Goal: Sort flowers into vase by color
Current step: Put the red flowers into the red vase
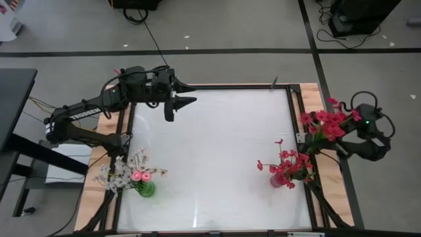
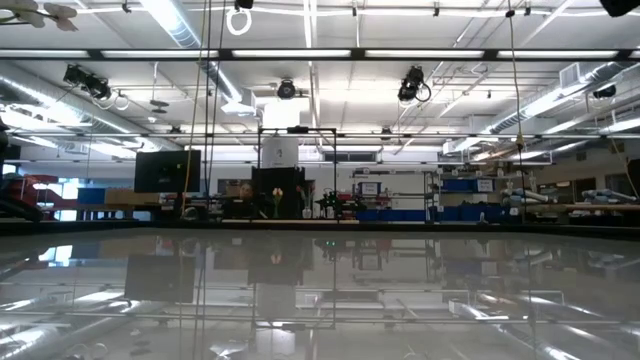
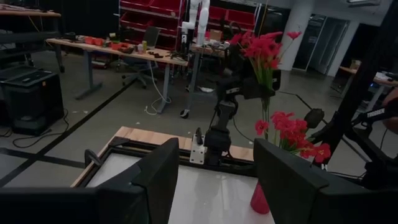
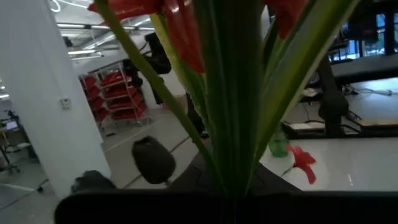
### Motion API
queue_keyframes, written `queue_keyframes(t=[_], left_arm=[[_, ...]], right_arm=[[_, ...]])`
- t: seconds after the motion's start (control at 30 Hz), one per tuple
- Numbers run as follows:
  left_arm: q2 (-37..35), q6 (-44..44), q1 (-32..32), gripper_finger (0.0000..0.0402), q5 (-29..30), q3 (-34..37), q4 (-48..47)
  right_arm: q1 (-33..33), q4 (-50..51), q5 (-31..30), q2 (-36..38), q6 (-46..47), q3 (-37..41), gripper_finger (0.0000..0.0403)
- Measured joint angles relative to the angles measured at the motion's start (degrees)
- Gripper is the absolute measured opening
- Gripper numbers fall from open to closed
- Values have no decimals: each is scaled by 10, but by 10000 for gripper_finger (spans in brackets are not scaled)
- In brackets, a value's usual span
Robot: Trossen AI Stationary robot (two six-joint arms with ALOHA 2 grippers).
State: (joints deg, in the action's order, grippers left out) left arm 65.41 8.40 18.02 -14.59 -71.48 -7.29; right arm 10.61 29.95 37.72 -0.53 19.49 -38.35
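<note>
Two vases on surface (image 1: 210,151): green vase (image 1: 146,190), red vase (image 1: 277,179). Red flower bunch (image 1: 327,124) clamped in right claw (image 1: 339,146); left claw (image 1: 176,105) spread, empty.

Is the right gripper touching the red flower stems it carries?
Touching. In the right wrist view the green stems of the red flowers rise straight out of the right gripper, shut on them, with no gap.

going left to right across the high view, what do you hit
left arm → green vase of pale and pink flowers → left gripper → red vase of red flowers → red spray held in the right gripper
</note>
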Motion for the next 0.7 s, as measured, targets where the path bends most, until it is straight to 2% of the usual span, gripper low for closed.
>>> queue_keyframes(t=[0.37, 0.7], left_arm=[[0, 0, 0, 213, 0, 0, 0], [0, 0, 0, 213, 0, 0, -1]], right_arm=[[0, -66, 32, -1, 29, 52, 14], [0, -110, 29, -7, 43, 54, 14]])
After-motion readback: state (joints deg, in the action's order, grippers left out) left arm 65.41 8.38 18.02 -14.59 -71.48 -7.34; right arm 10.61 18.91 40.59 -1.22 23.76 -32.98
